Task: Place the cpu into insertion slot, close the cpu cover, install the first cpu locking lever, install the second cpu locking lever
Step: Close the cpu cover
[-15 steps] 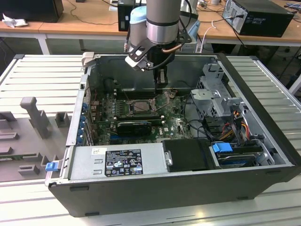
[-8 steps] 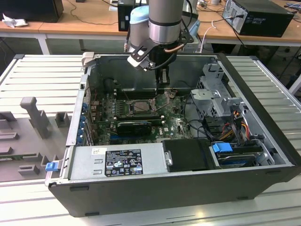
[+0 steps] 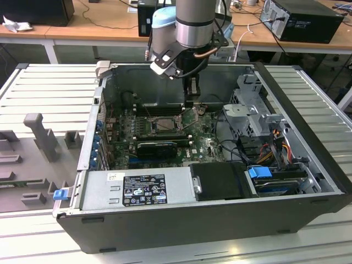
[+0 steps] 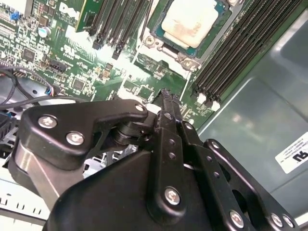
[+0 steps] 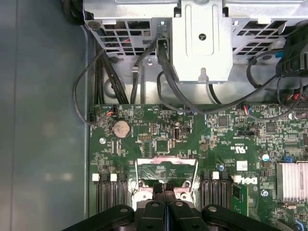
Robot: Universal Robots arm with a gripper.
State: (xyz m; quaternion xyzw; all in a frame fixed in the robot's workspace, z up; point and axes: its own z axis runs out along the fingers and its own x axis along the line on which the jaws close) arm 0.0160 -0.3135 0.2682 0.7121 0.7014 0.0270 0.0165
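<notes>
- The arm reaches down into an open computer case (image 3: 181,220) that sits on the slatted tabletop (image 3: 44,88).
- The hand (image 3: 190,100) hangs low over the green motherboard (image 5: 216,139), near the insertion slot (image 3: 150,125).
- The hand is clenched: in both wrist views its black fingertips (image 5: 159,186) press together, and I can see nothing between them.
- The cpu (image 4: 187,21) lies in the slot, its pale silvery top bare.
- The cpu cover (image 5: 166,160), a thin metal frame, looks raised rather than flat over the chip, just beyond the fingertips.
</notes>
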